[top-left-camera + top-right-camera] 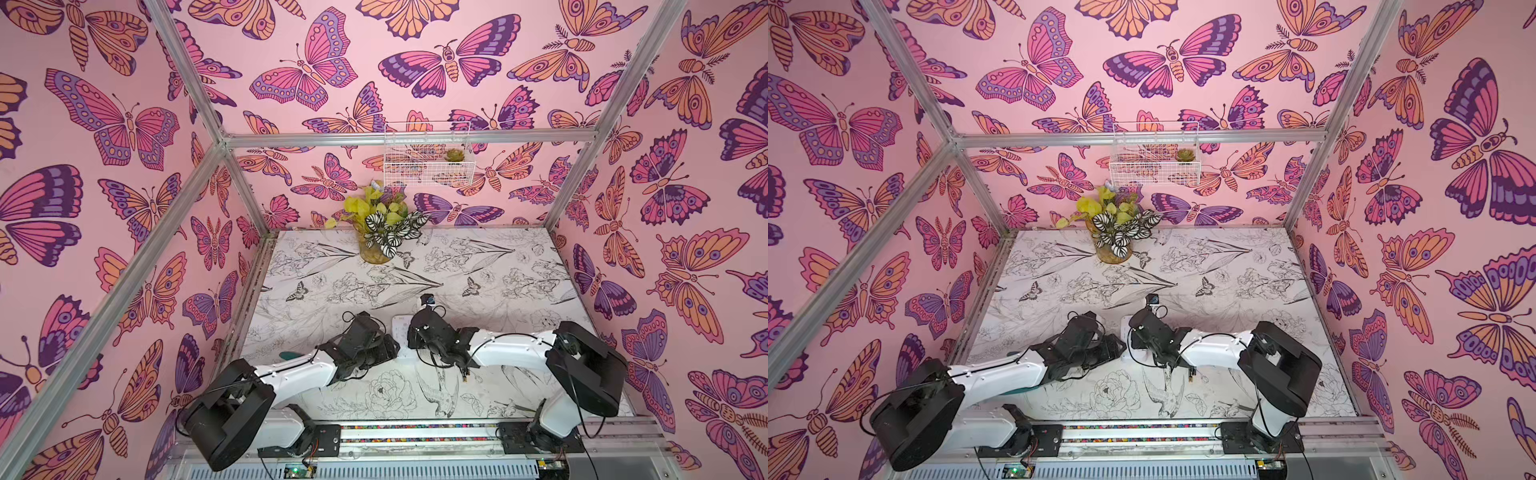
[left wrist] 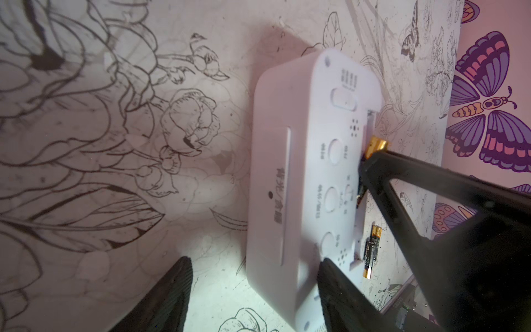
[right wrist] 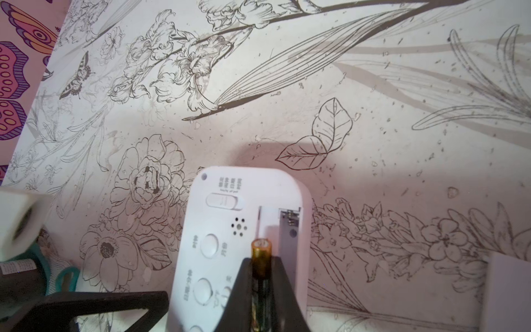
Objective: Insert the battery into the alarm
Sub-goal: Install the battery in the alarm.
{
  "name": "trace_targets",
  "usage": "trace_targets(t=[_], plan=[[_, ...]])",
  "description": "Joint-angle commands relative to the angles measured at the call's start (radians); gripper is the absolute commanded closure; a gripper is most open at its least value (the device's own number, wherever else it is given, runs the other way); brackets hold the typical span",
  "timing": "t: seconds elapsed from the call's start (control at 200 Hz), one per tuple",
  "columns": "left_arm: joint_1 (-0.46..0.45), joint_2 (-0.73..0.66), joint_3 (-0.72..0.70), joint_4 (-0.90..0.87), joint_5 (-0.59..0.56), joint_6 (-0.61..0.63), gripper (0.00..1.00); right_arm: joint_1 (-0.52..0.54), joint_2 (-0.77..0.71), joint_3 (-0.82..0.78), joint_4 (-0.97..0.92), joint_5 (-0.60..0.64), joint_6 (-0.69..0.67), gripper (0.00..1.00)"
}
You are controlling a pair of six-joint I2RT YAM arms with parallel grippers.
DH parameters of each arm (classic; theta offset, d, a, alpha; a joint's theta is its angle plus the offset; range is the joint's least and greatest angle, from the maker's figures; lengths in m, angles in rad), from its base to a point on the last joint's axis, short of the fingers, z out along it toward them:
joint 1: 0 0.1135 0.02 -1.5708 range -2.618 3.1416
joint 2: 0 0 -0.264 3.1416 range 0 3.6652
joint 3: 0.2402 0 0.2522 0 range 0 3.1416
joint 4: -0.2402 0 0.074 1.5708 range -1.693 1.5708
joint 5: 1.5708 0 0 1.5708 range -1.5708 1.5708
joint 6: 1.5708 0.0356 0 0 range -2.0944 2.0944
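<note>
Your right pincer (image 3: 261, 266) clamps one battery (image 3: 261, 249) at the open bay (image 3: 283, 230) of the alarm (image 3: 218, 267), face down mid-table (image 1: 498, 299), six o'clock from the vase (image 1: 374, 254) of leaves. A second battery (image 2: 371, 253) lies just beside it. Your left pincer (image 2: 254, 267) stands apart, astride the alarm's end.

I saw the white, rounded-rectangle plastic alarm (image 3: 195, 258) lying face down on the bench (image 3: 373, 115). Its back was turned up, showing round buttons and a slide switch, and the bay along one long edge was uncovered. The slim black-and-gold cylindrical battery (image 3: 261, 253) sat pinched in my right hand (image 3: 261, 266), gold end forward, over that bay. A second battery (image 2: 372, 253) lay just beside the alarm.
</note>
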Motion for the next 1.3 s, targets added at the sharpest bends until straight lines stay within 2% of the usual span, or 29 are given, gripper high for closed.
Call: trace_targets(t=[0.0, 0.3, 0.641, 0.766, 0.856, 1.151, 1.297], plan=[[0.003, 0.008, -0.009, 0.008, 0.008, 0.007, 0.28, 0.016, 0.011, -0.026, 0.026, 0.009, 0.024, 0.85], [0.004, 0.008, -0.008, 0.008, 0.005, 0.007, 0.28, 0.034, -0.020, -0.038, 0.015, 0.002, 0.040, 0.76], [0.004, 0.012, -0.003, 0.008, 0.000, 0.005, 0.28, 0.034, -0.075, -0.013, -0.087, 0.020, 0.026, 0.66], [0.004, 0.016, -0.002, 0.008, 0.004, 0.005, 0.28, 0.031, -0.074, 0.046, -0.160, 0.043, -0.010, 0.67], [0.003, 0.015, -0.002, 0.008, 0.008, 0.005, 0.28, 0.023, -0.066, 0.091, -0.197, 0.055, -0.041, 0.73], [0.004, 0.010, 0.003, 0.009, 0.014, 0.009, 0.28, -0.039, 0.010, 0.159, -0.203, -0.017, -0.079, 0.75], [0.004, 0.010, 0.003, 0.009, 0.012, 0.011, 0.28, -0.040, 0.042, 0.201, -0.253, -0.040, -0.092, 0.79]])
